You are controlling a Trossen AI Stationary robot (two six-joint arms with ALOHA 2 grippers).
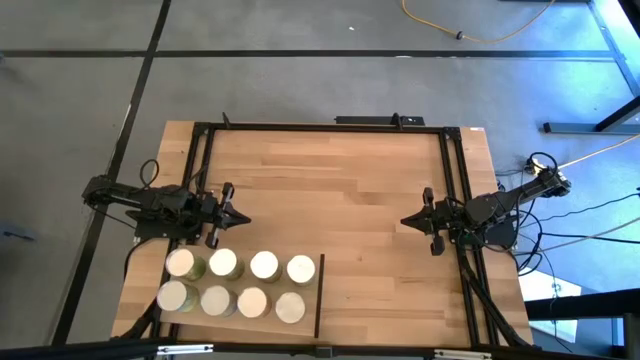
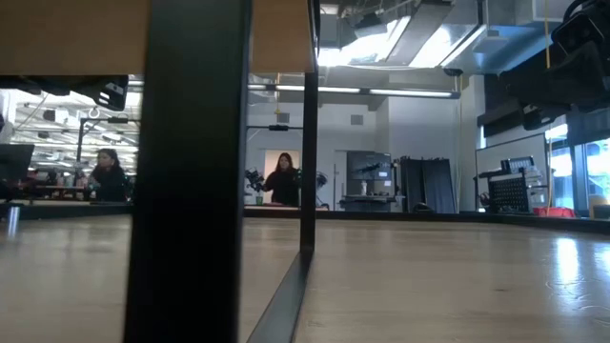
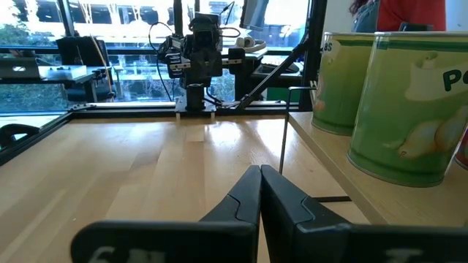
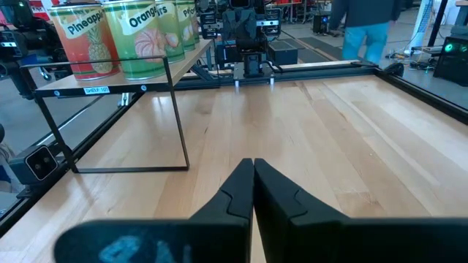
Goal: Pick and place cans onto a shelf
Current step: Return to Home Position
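Several cans (image 1: 264, 265) with pale round tops stand upright in two rows on the shelf (image 1: 312, 288), a pale wood panel at the table's near left. A thin black frame (image 4: 175, 117) holds the shelf above the tabletop. Green cans (image 3: 409, 102) show in the left wrist view. A red "Pineapple" can (image 4: 80, 40) and a green "Orange" can (image 4: 142, 36) show in the right wrist view. My left gripper (image 1: 245, 217) (image 3: 260, 169) hovers shut just beyond the shelf's far edge, pointing right. My right gripper (image 1: 404, 222) (image 4: 253, 162) hovers shut at the table's right, pointing left.
Bare butcher-block tabletop (image 1: 340, 190) lies between the two grippers. A black metal frame (image 1: 320, 126) runs along the table's edges. In the low view the shelf's dark leg (image 2: 186, 171) fills the foreground, and people sit far off in the room behind.
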